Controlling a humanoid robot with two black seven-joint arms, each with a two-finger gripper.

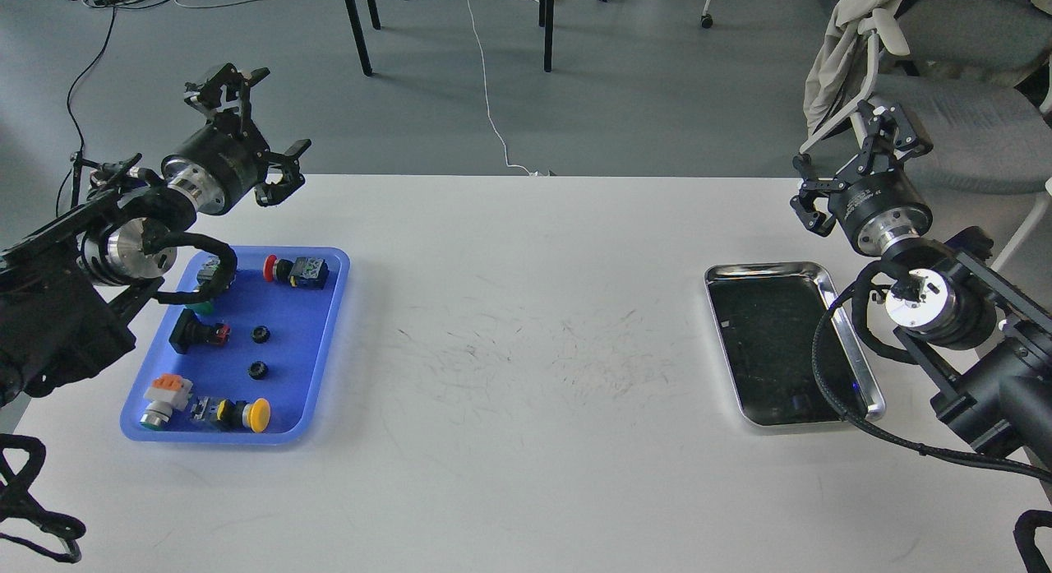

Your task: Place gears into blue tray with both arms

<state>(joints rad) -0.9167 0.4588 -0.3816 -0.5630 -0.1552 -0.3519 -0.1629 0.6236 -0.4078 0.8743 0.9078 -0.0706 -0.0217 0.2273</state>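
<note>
Gaping wide and empty, both arms' jaws, left (246,121) and right (859,162).

Black gears (260,352) — blue tray (325,343)

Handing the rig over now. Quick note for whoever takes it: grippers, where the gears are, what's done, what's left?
Left gripper: open, empty, raised beyond the far end of the blue tray.
Right gripper: open, empty, raised beyond the steel tray.
Gears: two visible, one and another, both lying in the blue tray among the push-button switches.
Done: both visible gears are placed.
Left: no gear shows on the table or in the steel tray; its dark inside is hard to read, so check it.
</note>
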